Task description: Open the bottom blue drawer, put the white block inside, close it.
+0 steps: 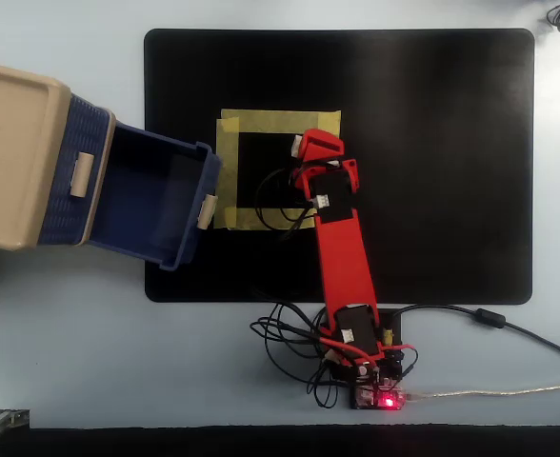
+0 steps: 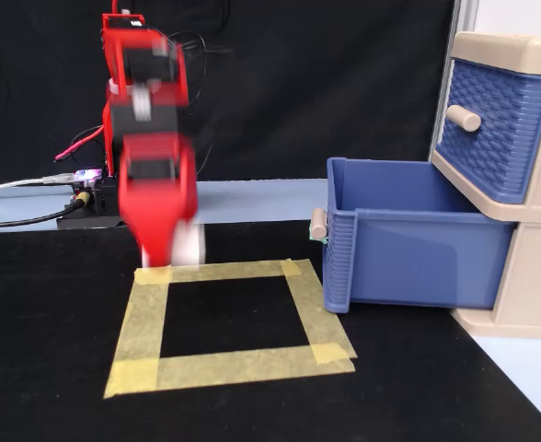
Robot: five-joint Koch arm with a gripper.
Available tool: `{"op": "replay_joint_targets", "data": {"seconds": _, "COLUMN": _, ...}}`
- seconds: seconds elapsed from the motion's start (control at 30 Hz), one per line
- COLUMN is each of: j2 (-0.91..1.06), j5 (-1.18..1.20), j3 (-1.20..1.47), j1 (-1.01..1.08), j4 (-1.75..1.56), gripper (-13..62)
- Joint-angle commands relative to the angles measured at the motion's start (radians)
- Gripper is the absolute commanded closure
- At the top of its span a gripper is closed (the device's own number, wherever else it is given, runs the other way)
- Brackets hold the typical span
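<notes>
my gripper (image 2: 166, 256) clamped on block (image 2: 189, 247), lifted off tape | open drawer (image 2: 408, 247) lies to its right in fixed view | carry sideways over rim

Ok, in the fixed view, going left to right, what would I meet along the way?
Gripper with the white block → yellow tape square → bottom blue drawer, pulled open → beige cabinet with the upper blue drawer.
</notes>
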Motion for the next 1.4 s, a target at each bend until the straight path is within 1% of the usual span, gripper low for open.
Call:
{"op": "replay_joint_targets", "data": {"seconds": 0.0, "j2": 0.054, "j5": -0.308, "j3": -0.207, "j1": -0.029, "j4": 0.225, "gripper": 57.4}}
{"op": "replay_joint_targets", "data": {"seconds": 0.03, "j2": 0.049, "j5": -0.423, "j3": -0.302, "j1": -0.052, "j4": 0.287, "gripper": 57.4}}
{"op": "replay_joint_targets", "data": {"seconds": 0.13, "j2": -0.018, "j5": -0.836, "j3": -0.575, "j1": -0.268, "j4": 0.416, "gripper": 57.4}}
{"op": "replay_joint_targets", "data": {"seconds": 0.23, "j2": -0.146, "j5": -1.312, "j3": -0.77, "j1": -0.534, "j4": 0.416, "gripper": 57.4}}
{"op": "replay_joint_targets", "data": {"seconds": 0.27, "j2": -0.189, "j5": -1.425, "j3": -0.815, "j1": -0.58, "j4": 0.407, "gripper": 57.4}}
{"op": "replay_joint_targets", "data": {"seconds": 0.33, "j2": -0.284, "j5": -1.631, "j3": -0.916, "j1": -0.653, "j4": 0.362, "gripper": 57.4}}
{"op": "replay_joint_targets", "data": {"seconds": 0.47, "j2": -0.426, "j5": -1.852, "j3": -1.006, "j1": -0.718, "j4": 0.313, "gripper": 57.2}}
{"op": "replay_joint_targets", "data": {"seconds": 0.6, "j2": -0.503, "j5": -1.911, "j3": -1.009, "j1": -0.764, "j4": 0.314, "gripper": 57.0}}
{"op": "replay_joint_targets", "data": {"seconds": 0.73, "j2": -0.569, "j5": -2.048, "j3": -1.005, "j1": -0.772, "j4": 0.322, "gripper": 56.5}}
{"op": "replay_joint_targets", "data": {"seconds": 0.77, "j2": -0.577, "j5": -2.062, "j3": -1.006, "j1": -0.773, "j4": 0.324, "gripper": 55.1}}
{"op": "replay_joint_targets", "data": {"seconds": 0.8, "j2": -0.58, "j5": -2.066, "j3": -1.005, "j1": -0.775, "j4": 0.324, "gripper": 49.4}}
{"op": "replay_joint_targets", "data": {"seconds": 0.83, "j2": -0.581, "j5": -2.068, "j3": -1.006, "j1": -0.778, "j4": 0.319, "gripper": 35.1}}
{"op": "replay_joint_targets", "data": {"seconds": 0.87, "j2": -0.581, "j5": -2.068, "j3": -1.005, "j1": -0.782, "j4": 0.322, "gripper": 23.8}}
{"op": "replay_joint_targets", "data": {"seconds": 0.9, "j2": -0.581, "j5": -2.068, "j3": -1.005, "j1": -0.787, "j4": 0.324, "gripper": 17.8}}
{"op": "replay_joint_targets", "data": {"seconds": 0.93, "j2": -0.58, "j5": -2.068, "j3": -1.005, "j1": -0.788, "j4": 0.327, "gripper": 15.7}}
{"op": "replay_joint_targets", "data": {"seconds": 1.03, "j2": -0.515, "j5": -2.068, "j3": -1.026, "j1": -0.787, "j4": 0.353, "gripper": 15.5}}
{"op": "replay_joint_targets", "data": {"seconds": 1.1, "j2": -0.405, "j5": -2.068, "j3": -1.025, "j1": -0.776, "j4": 0.408, "gripper": 15.6}}
{"op": "replay_joint_targets", "data": {"seconds": 1.2, "j2": -0.25, "j5": -2.029, "j3": -1.002, "j1": -0.73, "j4": 0.606, "gripper": 15.6}}
{"op": "replay_joint_targets", "data": {"seconds": 1.27, "j2": -0.198, "j5": -1.971, "j3": -0.93, "j1": -0.652, "j4": 0.655, "gripper": 15.6}}
{"op": "replay_joint_targets", "data": {"seconds": 1.37, "j2": -0.123, "j5": -1.91, "j3": -0.687, "j1": -0.583, "j4": 0.652, "gripper": 15.6}}
